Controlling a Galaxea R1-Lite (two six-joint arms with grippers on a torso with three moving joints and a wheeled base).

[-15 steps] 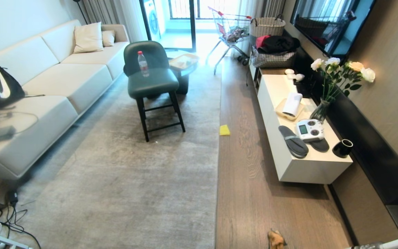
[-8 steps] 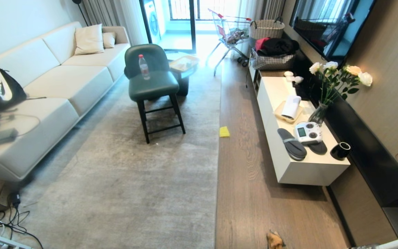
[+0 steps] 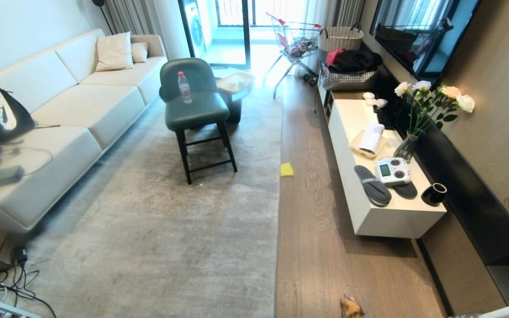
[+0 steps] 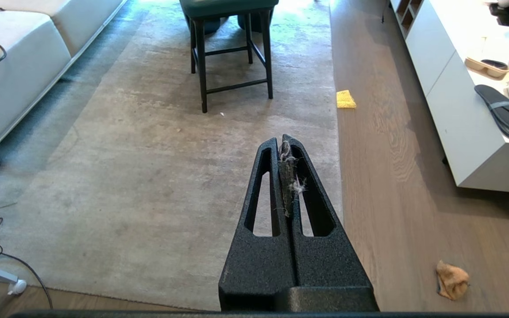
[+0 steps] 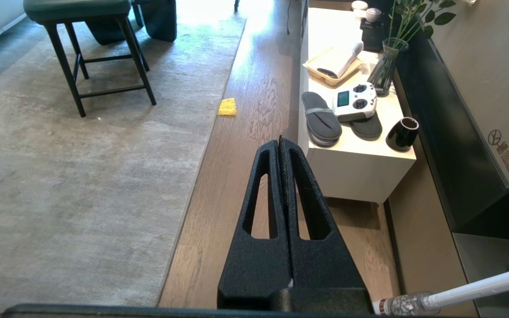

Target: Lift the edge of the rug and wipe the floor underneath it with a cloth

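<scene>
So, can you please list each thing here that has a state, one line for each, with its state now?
rug edge: flat on the floor, not lifted.
orange cloth: crumpled on the bare floor, not held.
yellow square: flat on the floor beside the rug edge.
water bottle: upright on the green chair.
left gripper: shut, fluff between its fingers.
right gripper: shut, empty.

One rug [image 3: 170, 229], one sofa [image 3: 60, 115] with two cushions [image 3: 114, 51], one green chair [image 3: 195, 99] carrying one bottle [image 3: 184, 87]. On the white surface [image 3: 396, 212]: two slippers [image 3: 371, 184] (dark grey), one black cup [image 3: 433, 194], one vase [image 3: 405, 147]. One orange cloth [image 3: 351, 307], one yellow square [image 3: 286, 169].
</scene>
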